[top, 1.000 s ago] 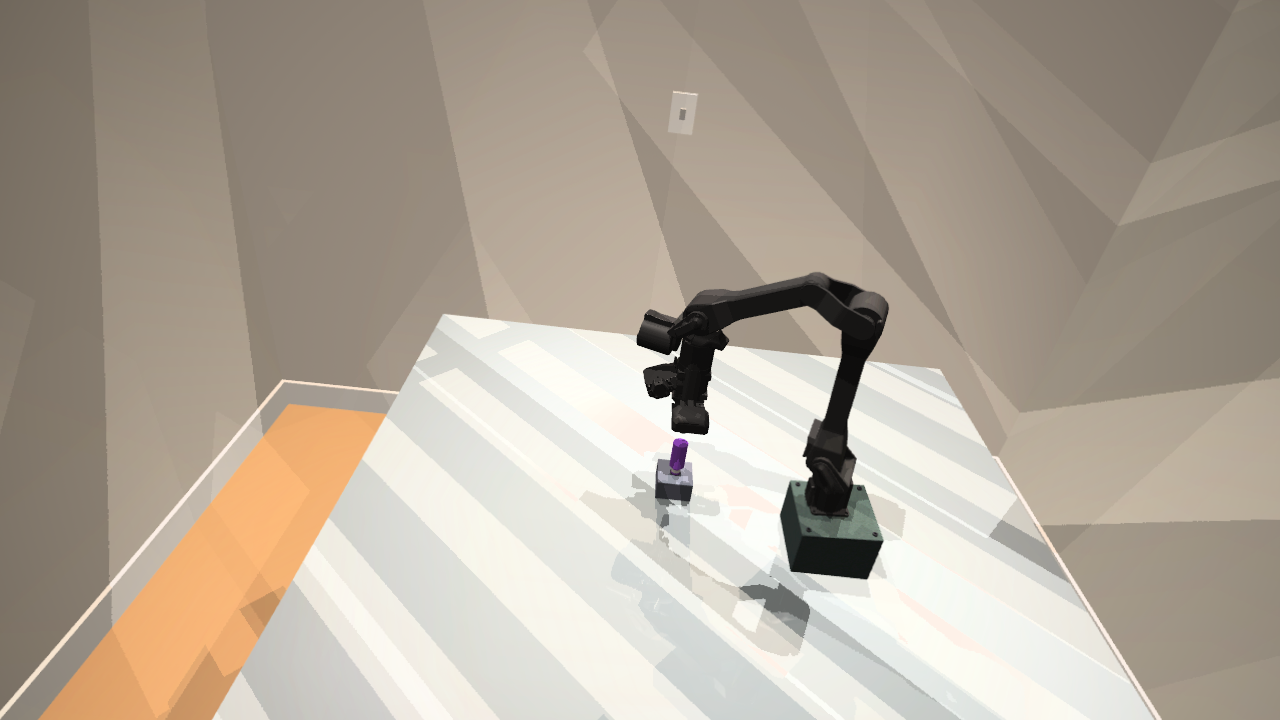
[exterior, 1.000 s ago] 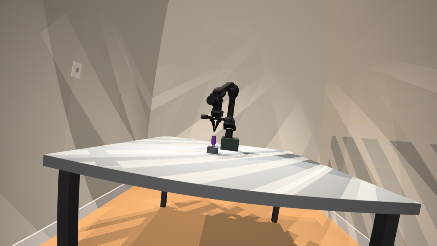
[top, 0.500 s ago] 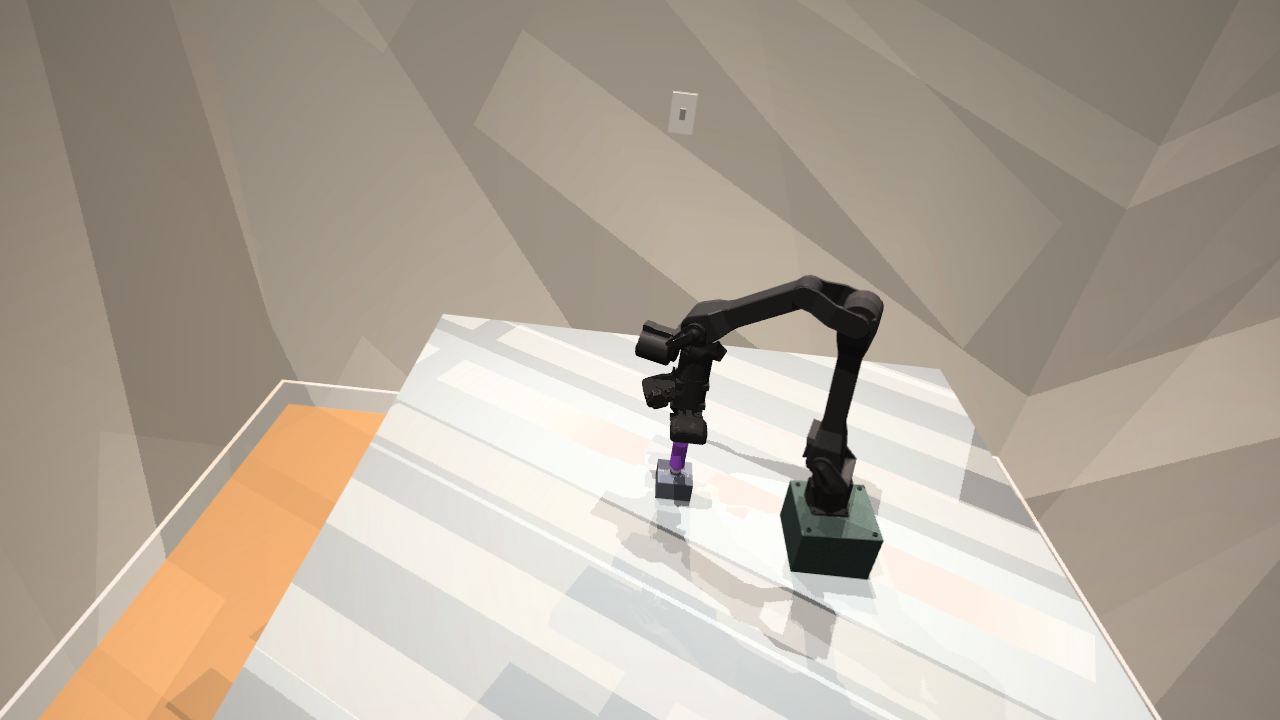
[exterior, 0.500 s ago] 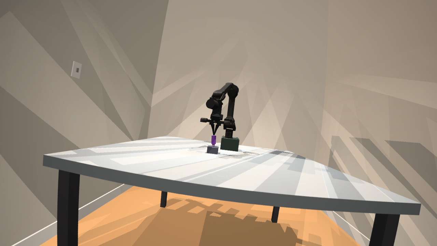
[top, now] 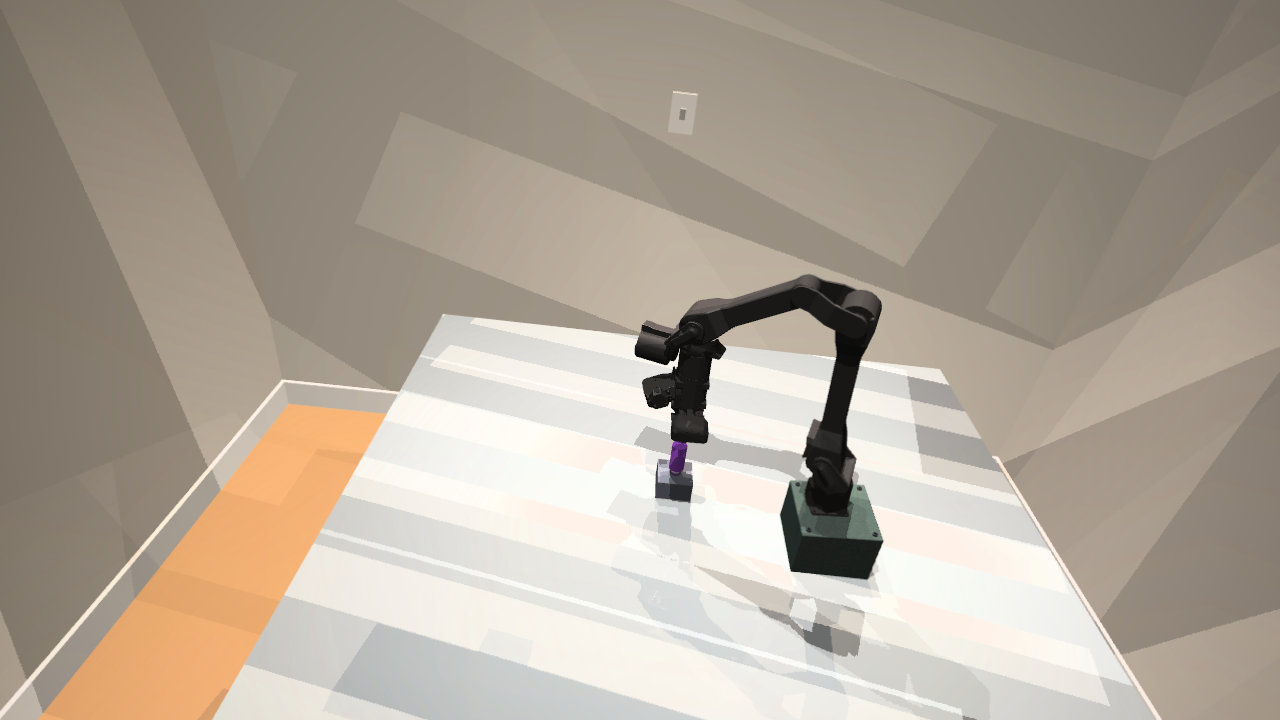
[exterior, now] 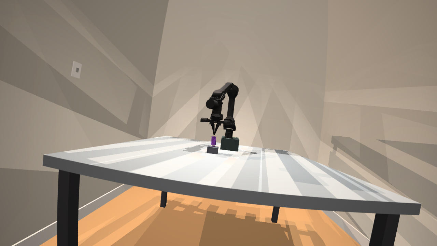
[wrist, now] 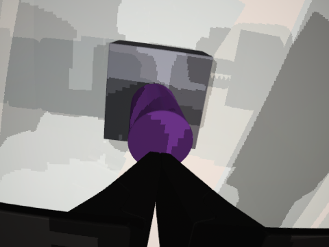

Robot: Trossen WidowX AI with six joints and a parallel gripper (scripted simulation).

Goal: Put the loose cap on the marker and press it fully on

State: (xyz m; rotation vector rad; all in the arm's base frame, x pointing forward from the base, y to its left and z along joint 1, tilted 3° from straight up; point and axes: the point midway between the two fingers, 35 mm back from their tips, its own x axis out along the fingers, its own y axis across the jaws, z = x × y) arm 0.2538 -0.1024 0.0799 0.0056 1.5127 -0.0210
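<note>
Top view: the tool (top: 687, 437) hangs directly over the purple cap (top: 677, 456), which sits on the marker in the holder block (top: 674, 486) on the desk (top: 501, 573); whether they touch we cannot tell.

Exterior view: tips meet in a point above the cap; nothing held.

Wrist view: the fingers are closed together, empty; an off-centre press, we judge, could slip off or tilt the cap.

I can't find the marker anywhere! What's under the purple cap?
The purple cap stands on top of the gray holder block. The marker itself is covered by the cap, so it can't be seen. The shut tool hangs just above, holding nothing.
</note>
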